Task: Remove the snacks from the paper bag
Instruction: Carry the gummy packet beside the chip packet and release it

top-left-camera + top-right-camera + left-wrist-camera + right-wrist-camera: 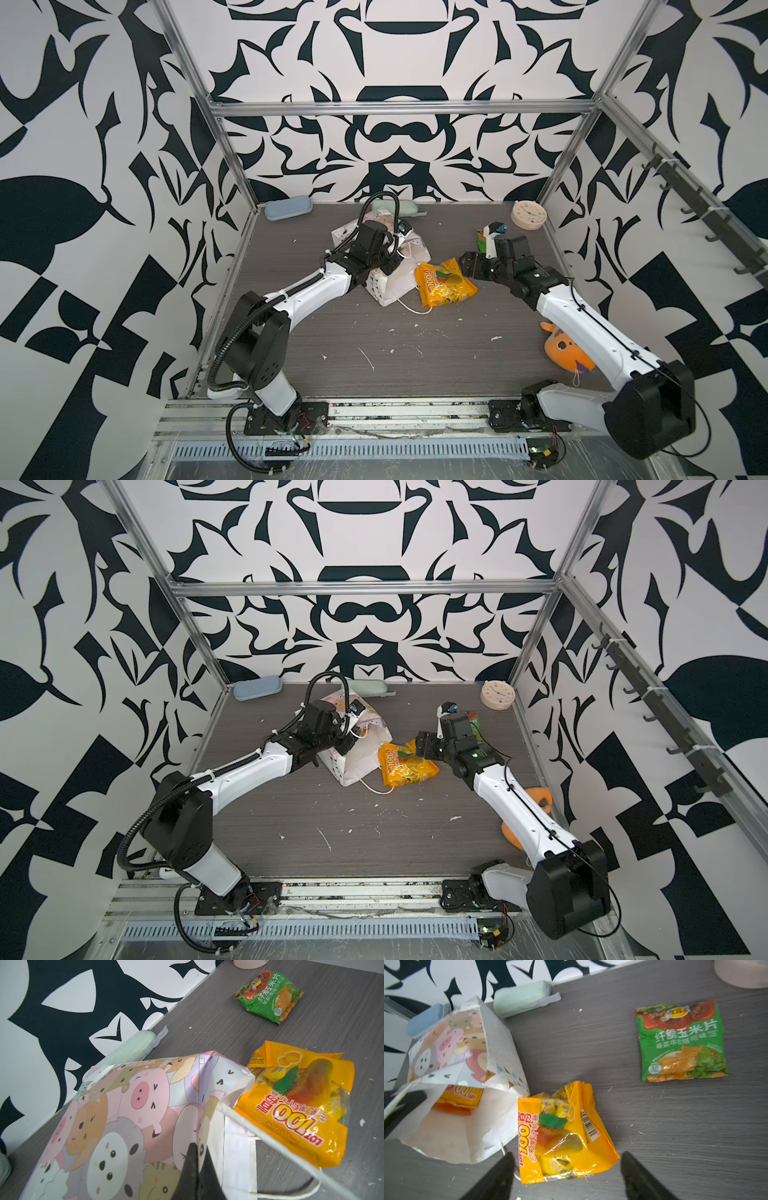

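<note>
Bag [124,1115]: rim pinched by left gripper [197,1147]. Yellow packet [560,1126]: out; right gripper [566,1154] spread wide, empty. I aim low for outer packet.

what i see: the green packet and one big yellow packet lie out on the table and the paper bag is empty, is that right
Not quite: the paper bag is not empty. The right wrist view shows another yellow-orange packet and an orange one inside its open mouth. The green packet and one big yellow packet do lie out on the table.

Bright, even light; soft wrist-view blur.
</note>
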